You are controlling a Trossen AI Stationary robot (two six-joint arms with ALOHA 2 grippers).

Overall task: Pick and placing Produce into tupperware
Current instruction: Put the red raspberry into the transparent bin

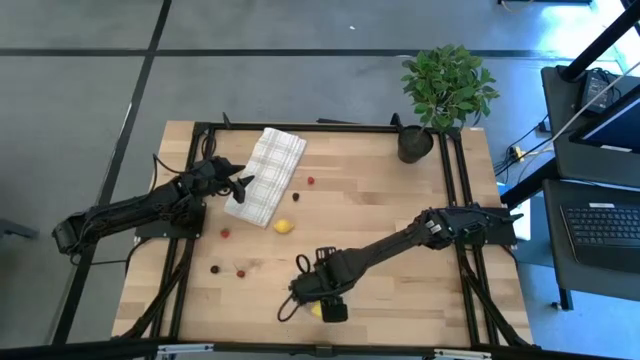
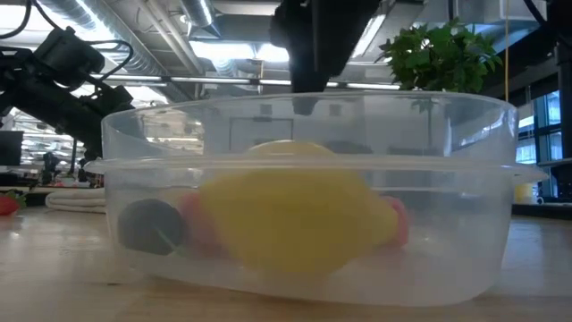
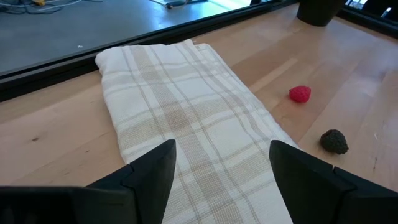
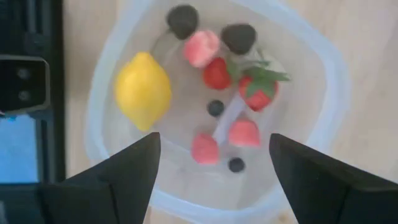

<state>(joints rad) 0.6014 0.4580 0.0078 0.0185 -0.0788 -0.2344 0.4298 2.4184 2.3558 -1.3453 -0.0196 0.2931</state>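
The tupperware [image 4: 323, 81], a clear round container, stands near the table's front edge and holds a yellow lemon [image 4: 143, 90] plus several red, pink and dark berries [image 4: 214, 73]. In the low view the tupperware [image 2: 447, 224] fills the picture, the lemon [image 2: 286, 219] resting on its bottom. My right gripper [image 4: 214, 180] hangs open above it, pointing down, with nothing between its fingers; the high view shows my right gripper [image 1: 322, 290] there too. My left gripper [image 3: 221, 180] stands open over the checked cloth [image 3: 180, 118] at the table's left, also empty. Loose produce lies on the wood: a second lemon [image 1: 284, 226] and small berries [image 1: 225, 233].
A red raspberry [image 3: 300, 93] and a dark blackberry [image 3: 334, 141] lie beside the cloth. A potted green plant [image 1: 445, 90] stands at the far right corner. A black frame [image 1: 320, 127] runs around the tabletop. My right gripper hangs over the tupperware.
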